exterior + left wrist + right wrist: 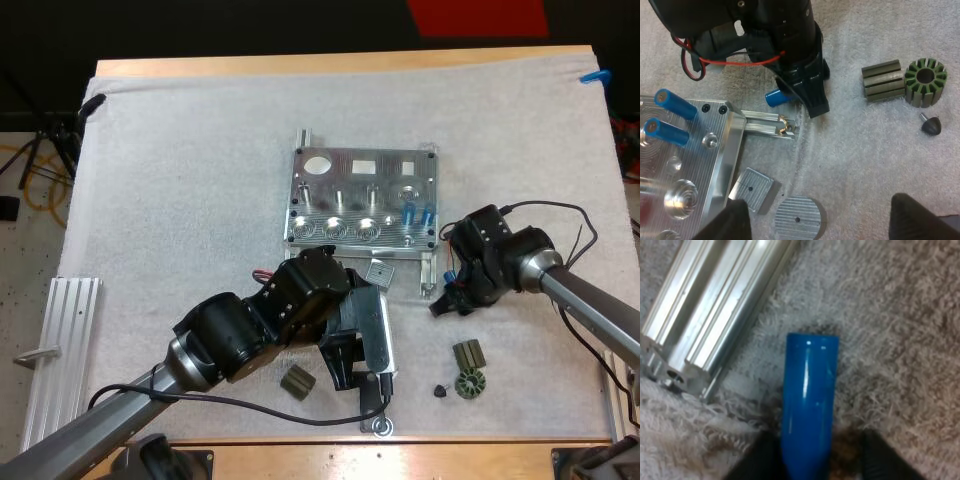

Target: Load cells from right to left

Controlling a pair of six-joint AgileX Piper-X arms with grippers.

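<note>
- The right gripper is working at a bright blue cylinder beside the machined metal fixture's near right corner, toward the white mat's right edge; I cannot tell whether it is clamping.
- The left gripper is hovering, fingers apart, holding nothing.
- Judging by the two loaded cylinders, the third is being fetched; next comes seating it upright just leftward.

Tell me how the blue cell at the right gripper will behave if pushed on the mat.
The cell is a round, straight-sided cylinder, so on its side it would probably roll, though the fuzzy mat may slow it. Its glossy skin shows a bright streak, so it could be slippery. It looks rigid, unlikely to bend.
</note>
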